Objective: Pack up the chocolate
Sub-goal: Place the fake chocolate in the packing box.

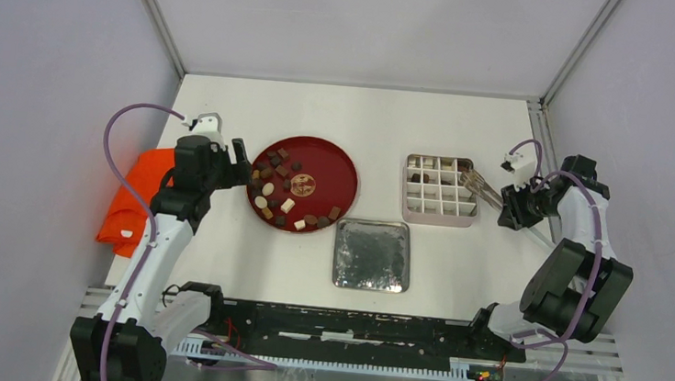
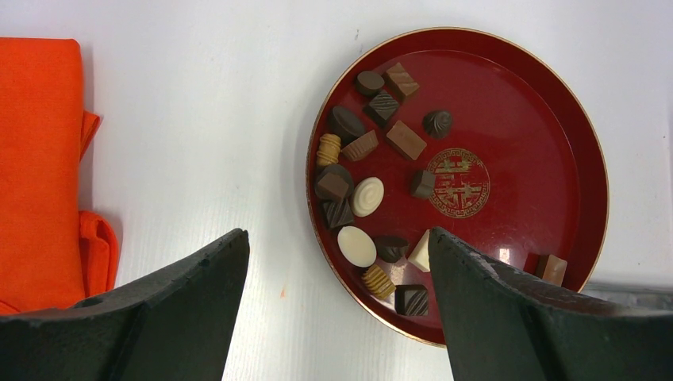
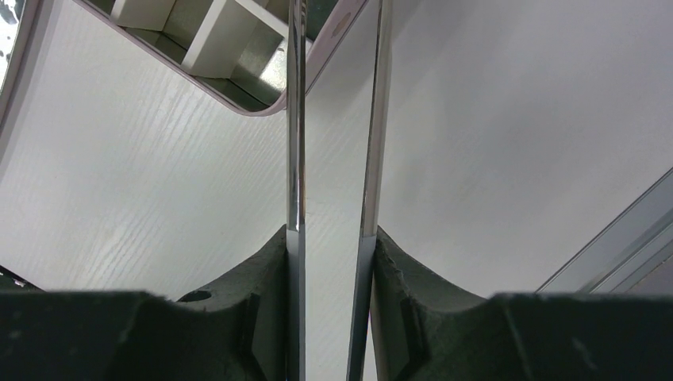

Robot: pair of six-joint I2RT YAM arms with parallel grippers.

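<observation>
Light: bright and even, falling from above the left pincer and the right pincer; the white table looks very pale.
Shadows: soft and faint. The table turns greyer close to the left pincer's fingers, and greyer between the two arms of the tongs.
Shine: a misty pale patch on the red plate beside the left pincer's right finger. Bright white streaks run along the tongs ahead of the right pincer.
Sharp: the chocolates ahead of the left pincer; their ridges show well.
Dark: both pincers' fingers look nearly black, with little detail.
Top view: clear, but chocolates are tiny dots.
</observation>
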